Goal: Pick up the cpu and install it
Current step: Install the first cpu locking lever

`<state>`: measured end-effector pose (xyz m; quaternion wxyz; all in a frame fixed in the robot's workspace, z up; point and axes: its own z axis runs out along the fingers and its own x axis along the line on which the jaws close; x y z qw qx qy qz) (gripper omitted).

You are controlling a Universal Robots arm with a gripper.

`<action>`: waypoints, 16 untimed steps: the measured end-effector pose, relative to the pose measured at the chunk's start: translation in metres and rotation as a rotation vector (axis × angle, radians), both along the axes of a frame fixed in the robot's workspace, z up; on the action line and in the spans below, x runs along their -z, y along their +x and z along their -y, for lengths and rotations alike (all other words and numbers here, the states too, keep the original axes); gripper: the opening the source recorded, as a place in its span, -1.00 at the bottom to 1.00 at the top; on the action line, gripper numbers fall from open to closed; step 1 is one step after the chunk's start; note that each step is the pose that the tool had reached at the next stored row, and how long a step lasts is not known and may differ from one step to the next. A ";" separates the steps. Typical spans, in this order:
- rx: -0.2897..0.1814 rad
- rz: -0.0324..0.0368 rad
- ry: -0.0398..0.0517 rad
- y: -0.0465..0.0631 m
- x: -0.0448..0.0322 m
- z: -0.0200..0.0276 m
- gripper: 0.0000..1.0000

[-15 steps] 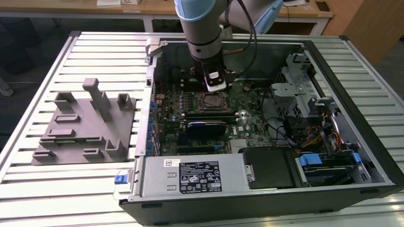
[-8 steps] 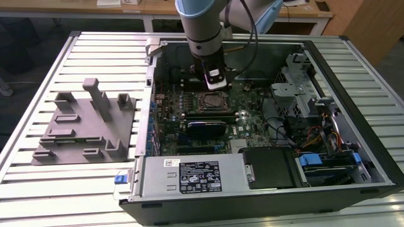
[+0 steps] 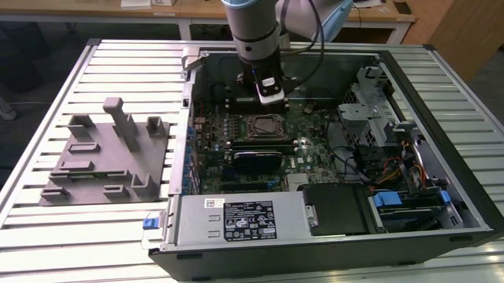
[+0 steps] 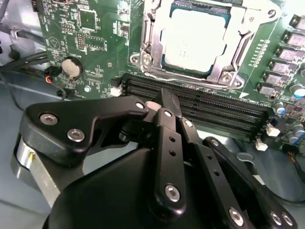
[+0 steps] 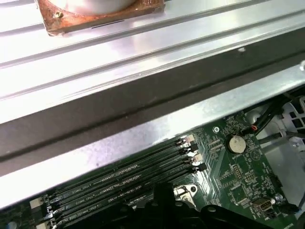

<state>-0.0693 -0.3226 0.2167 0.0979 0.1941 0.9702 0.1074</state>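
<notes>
Closest in the second wrist view, the black gripper [image 4: 164,102] has its fingers pressed together, holding nothing. Beyond it the cpu [image 4: 198,40] sits in the socket [image 4: 147,47]. In the exterior view, the arm [image 3: 254,35] hangs above the motherboard [image 3: 315,156], grey fixture [image 3: 110,156] off left.

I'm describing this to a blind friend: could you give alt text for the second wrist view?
A silvery square cpu sits inside the metal-framed socket on a green motherboard, seen from close above. The robot's black hand hangs in the foreground over the dark memory slots, holding nothing.
</notes>
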 end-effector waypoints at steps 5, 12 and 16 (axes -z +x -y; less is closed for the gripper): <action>0.002 0.0003 0.0002 0.000 -0.0022 0.0000 -0.79; 0.002 -0.0236 -0.0244 0.000 -0.0020 0.0000 -0.79; 0.002 -0.0512 -0.0505 0.000 -0.0015 0.0000 -0.79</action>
